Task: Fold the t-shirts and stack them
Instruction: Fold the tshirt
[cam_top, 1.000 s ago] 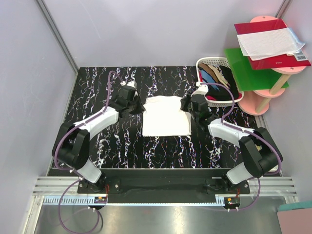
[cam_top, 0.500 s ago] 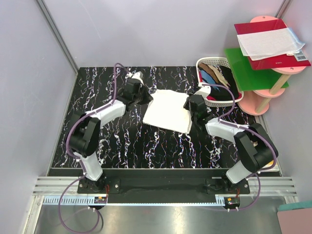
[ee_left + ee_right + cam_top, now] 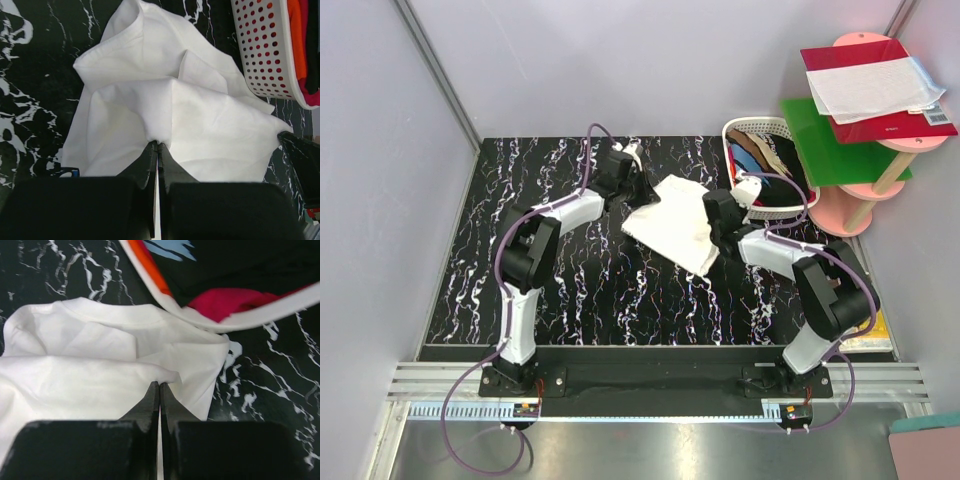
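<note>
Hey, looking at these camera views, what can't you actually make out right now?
Top view: any print on the white t-shirt. Only plain cloth faces up and the folds hide the rest.
Left wrist view: how many layers the left gripper pinches. Its own fingers cover the pinch.
Right wrist view: the same for the right gripper.
Basket: how many garments lie inside. They are piled together in the top view and cut off by the frame edge in both wrist views.

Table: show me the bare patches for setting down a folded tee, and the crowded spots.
Bare table lies on the near side of the white t-shirt and across the far left, left of the left gripper. Crowded: the far right, where the shirt, pinched by that one and the right gripper, sits close to the basket.
</note>
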`<state>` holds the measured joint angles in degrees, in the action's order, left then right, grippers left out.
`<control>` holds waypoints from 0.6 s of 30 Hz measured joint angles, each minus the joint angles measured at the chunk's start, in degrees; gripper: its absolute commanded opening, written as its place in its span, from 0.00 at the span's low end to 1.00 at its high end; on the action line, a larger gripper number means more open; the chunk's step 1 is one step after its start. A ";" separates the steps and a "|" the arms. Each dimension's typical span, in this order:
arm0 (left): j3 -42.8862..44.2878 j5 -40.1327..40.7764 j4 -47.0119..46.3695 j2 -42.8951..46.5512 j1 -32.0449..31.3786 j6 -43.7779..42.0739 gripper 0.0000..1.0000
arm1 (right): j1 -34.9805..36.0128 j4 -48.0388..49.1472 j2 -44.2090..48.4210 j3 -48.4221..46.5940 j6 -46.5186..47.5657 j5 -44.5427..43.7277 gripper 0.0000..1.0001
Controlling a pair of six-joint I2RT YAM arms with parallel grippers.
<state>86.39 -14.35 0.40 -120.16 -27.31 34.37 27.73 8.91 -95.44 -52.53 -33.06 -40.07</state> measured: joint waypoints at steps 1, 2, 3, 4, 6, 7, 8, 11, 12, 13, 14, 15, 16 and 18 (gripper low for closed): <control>0.35 -0.44 0.44 -0.24 -0.13 0.00 0.00 | -0.28 -1.05 0.74 0.90 -0.68 -0.04 0.00; 0.98 -0.81 0.79 -0.57 -0.31 0.00 0.00 | -0.52 -2.01 1.64 1.73 -1.27 -0.09 0.00; 1.70 -1.16 0.87 -0.90 -0.52 -0.02 0.00 | -0.70 -2.86 2.56 2.38 -1.75 -0.22 0.00; 2.60 -1.60 1.22 -1.36 -0.70 -0.02 0.00 | -0.87 -3.56 3.41 2.86 -2.32 -0.42 0.00; 4.79 -2.21 1.64 -2.34 -0.94 0.00 0.00 | -1.46 -4.46 4.81 3.45 -3.23 -0.46 0.00; 5.68 -2.45 1.66 -2.75 -1.01 0.02 0.00 | -2.01 -4.87 5.46 3.76 -3.76 -0.46 0.00; 6.27 -2.56 1.66 -3.06 -1.14 0.04 0.00 | -2.67 -5.25 6.05 4.20 -4.26 -0.46 0.00; 7.61 -3.02 1.70 -4.02 -1.64 0.17 0.00 | -4.31 -5.97 7.96 6.08 -5.64 -0.83 0.00; 7.76 -3.06 1.70 -4.26 -1.81 0.17 0.00 | -4.61 -6.27 8.70 6.80 -6.05 -0.96 0.00; 7.78 -3.13 1.68 -4.44 -1.99 0.17 0.00 | -4.76 -6.69 9.62 7.63 -6.49 -1.11 0.00; 7.78 -3.19 1.75 -4.59 -2.25 0.20 0.00 | -4.83 -7.02 10.73 8.50 -6.91 -1.29 0.00; 7.78 -3.23 1.88 -4.74 -2.56 0.20 0.00 | -4.94 -7.23 11.89 9.38 -7.32 -1.31 0.00; 7.93 -3.26 2.21 -4.92 -2.86 0.20 0.00 | -5.20 -7.41 12.90 10.08 -7.72 -1.29 0.00; 9.51 -3.56 3.41 -5.79 -3.43 0.22 0.08 | -6.36 -7.67 13.66 10.58 -8.28 -1.03 0.00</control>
<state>95.90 -17.91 3.81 -125.95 -30.74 34.59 21.37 1.23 -81.78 -41.95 -41.34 -41.10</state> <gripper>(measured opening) 0.005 0.010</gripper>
